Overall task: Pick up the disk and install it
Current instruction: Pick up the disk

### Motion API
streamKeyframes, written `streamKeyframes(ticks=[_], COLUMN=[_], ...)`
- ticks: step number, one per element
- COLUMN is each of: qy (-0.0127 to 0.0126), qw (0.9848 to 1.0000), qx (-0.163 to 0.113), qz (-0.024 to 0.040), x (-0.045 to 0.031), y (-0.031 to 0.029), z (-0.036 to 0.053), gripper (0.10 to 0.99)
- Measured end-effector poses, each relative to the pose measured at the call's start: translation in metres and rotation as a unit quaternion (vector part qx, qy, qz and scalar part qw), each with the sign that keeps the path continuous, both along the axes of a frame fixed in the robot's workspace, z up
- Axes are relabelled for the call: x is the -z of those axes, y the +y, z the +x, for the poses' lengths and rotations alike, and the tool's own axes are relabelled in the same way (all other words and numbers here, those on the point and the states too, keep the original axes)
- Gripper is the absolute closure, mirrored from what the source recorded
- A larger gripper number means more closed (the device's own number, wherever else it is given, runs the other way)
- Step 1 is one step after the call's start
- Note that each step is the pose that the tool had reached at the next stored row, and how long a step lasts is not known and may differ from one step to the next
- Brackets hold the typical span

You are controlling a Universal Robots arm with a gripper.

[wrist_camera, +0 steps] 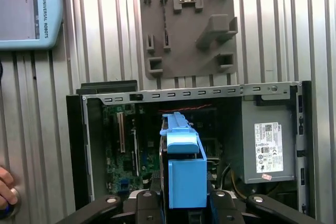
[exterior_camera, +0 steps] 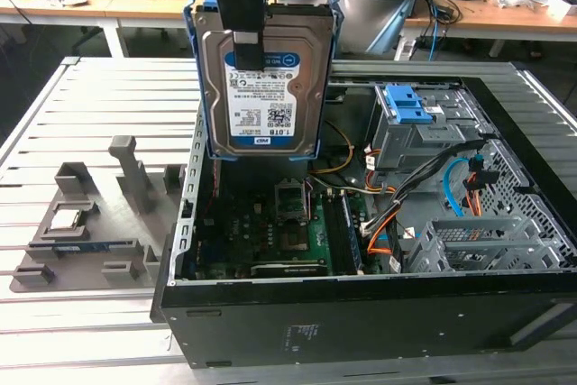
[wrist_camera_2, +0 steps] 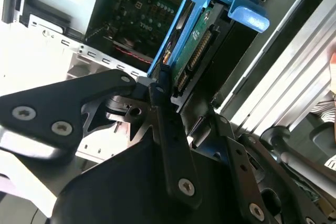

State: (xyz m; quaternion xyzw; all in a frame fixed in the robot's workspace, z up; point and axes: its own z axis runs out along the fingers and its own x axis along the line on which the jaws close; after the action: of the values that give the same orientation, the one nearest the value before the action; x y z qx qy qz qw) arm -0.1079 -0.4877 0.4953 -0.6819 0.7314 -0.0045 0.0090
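While hanging upright above the open computer case [exterior_camera: 361, 317], the disk [exterior_camera: 266, 87] is being clamped at its upper edge by the gripper [exterior_camera: 245, 42], presumably so its blue bracket [exterior_camera: 204, 96] is clearing the cables [exterior_camera: 433, 178] below.

A robotics lab: slotted metal table [exterior_camera: 99, 105], open computer case [exterior_camera: 361, 317], cluttered workbenches [exterior_camera: 491, 17] behind.
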Motion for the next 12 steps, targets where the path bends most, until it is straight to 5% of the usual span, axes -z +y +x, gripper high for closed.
streamKeyframes(ticks=[12], qy=[0.0000], qw=[1.0000], qx=[0.000], qz=[-0.0001], x=[0.0018], y=[-0.0368], z=[0.0000], gripper=[0.722])
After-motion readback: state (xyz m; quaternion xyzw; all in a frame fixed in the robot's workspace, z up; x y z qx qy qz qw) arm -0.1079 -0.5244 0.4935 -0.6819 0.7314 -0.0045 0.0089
